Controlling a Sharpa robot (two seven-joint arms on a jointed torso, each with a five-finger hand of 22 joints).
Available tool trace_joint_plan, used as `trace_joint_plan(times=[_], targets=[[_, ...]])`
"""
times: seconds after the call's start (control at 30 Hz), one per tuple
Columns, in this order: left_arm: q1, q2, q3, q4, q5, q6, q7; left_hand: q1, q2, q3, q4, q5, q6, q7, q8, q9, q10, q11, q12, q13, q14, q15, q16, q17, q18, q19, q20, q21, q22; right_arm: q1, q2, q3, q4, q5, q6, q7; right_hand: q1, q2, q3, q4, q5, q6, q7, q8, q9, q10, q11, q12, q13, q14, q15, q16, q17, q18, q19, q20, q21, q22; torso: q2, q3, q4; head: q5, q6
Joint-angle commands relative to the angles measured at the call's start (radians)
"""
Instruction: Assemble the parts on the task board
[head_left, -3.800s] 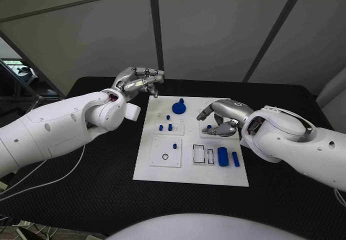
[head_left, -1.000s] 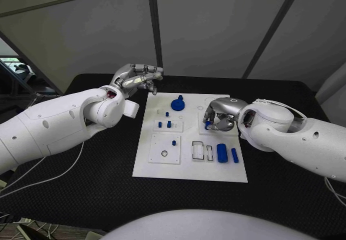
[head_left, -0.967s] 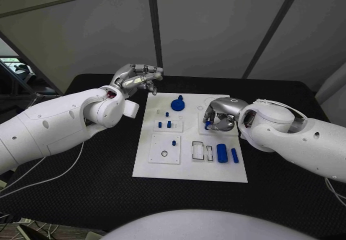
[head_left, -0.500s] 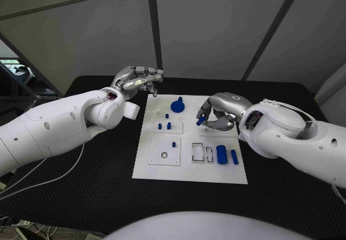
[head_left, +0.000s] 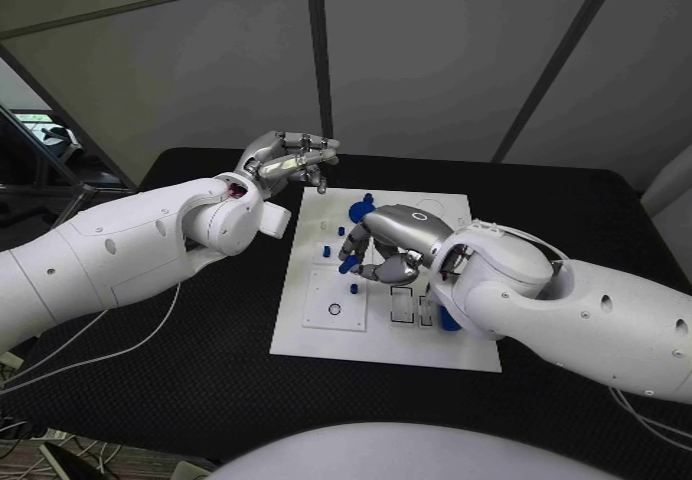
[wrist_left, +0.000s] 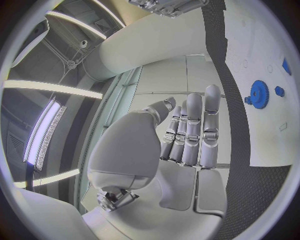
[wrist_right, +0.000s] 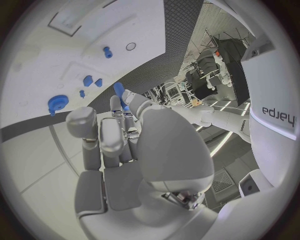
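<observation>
Fingers (head_left: 364, 258) of the right hand (head_left: 389, 245) pinch a small blue peg (head_left: 348, 264) above the white board (head_left: 378, 340). Left hand (head_left: 286, 158) hovers beyond the board's far corner, fingers loosely curled, holding nothing. Black table (head_left: 188, 380) carries the board; grey wall panels stand behind.
</observation>
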Motion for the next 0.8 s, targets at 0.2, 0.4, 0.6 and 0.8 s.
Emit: trace_joint_plan(times=[0.2,0.4,0.6,0.8], targets=[[0.002,0.0,0.001,0.0,-0.002,0.028,0.007,-0.004,0.0,0.001,-0.002,0.006,-0.005,0.0,0.005,0.001,-0.008,0.0,0.004,0.002,-0.003,0.003,0.007,-0.002,0.013,0.001,0.004,0.005,0.002,-0.03,0.028,-0.022,-0.017,-0.005,0.0,0.068,-0.005,0.01,0.005,-0.002,0.006,0.007,0.005,0.004,0.012,0.007,-0.001,-0.008,0.001,0.009,-0.001,0.003,-0.001,-0.015,0.007,0.002,0.006,0.001,0.0,0.0021,-0.0038,0.019,-0.007],[0.002,0.001,0.001,-0.001,-0.002,0.037,0.008,-0.004,-0.001,0.001,-0.003,0.007,-0.006,0.0,0.005,0.001,-0.009,0.0,0.005,0.001,-0.004,0.003,0.007,-0.002,0.013,0.001,0.004,0.005,0.002,-0.038,0.036,-0.048,-0.034,0.005,0.012,0.078,-0.006,0.01,0.005,-0.002,0.006,0.008,0.005,0.004,0.012,0.008,-0.001,-0.008,0.001,0.01,-0.001,0.004,0.001,-0.015,0.007,0.002,0.007,0.001,0.001,0.0012,-0.0028,0.022,-0.011],[0.002,0.004,0.001,-0.004,-0.002,0.043,0.009,-0.003,-0.002,0.001,-0.004,0.007,-0.006,0.0,0.006,0.001,-0.009,0.0,0.005,0.001,-0.004,0.003,0.007,-0.002,0.013,0.001,0.004,0.005,0.002,-0.041,0.047,-0.059,-0.044,-0.005,0.023,0.076,-0.007,0.009,0.005,-0.002,0.006,0.008,0.006,0.004,0.012,0.008,-0.001,-0.009,0.001,0.01,0.0,0.004,0.002,-0.015,0.007,0.002,0.008,0.003,0.001,0.0019,-0.0028,0.025,-0.013],[0.002,0.007,0.001,-0.005,-0.002,0.047,0.01,-0.003,-0.002,0.001,-0.004,0.007,-0.006,0.0,0.006,0.001,-0.009,0.0,0.005,0.001,-0.004,0.003,0.007,-0.002,0.013,0.001,0.004,0.005,0.002,-0.041,0.054,-0.063,-0.054,-0.027,0.035,0.062,-0.008,0.009,0.005,-0.002,0.007,0.008,0.006,0.004,0.012,0.009,-0.001,-0.01,0.001,0.01,0.0,0.005,0.003,-0.015,0.007,0.002,0.007,0.003,0.001,0.0015,-0.0021,0.026,-0.017]])
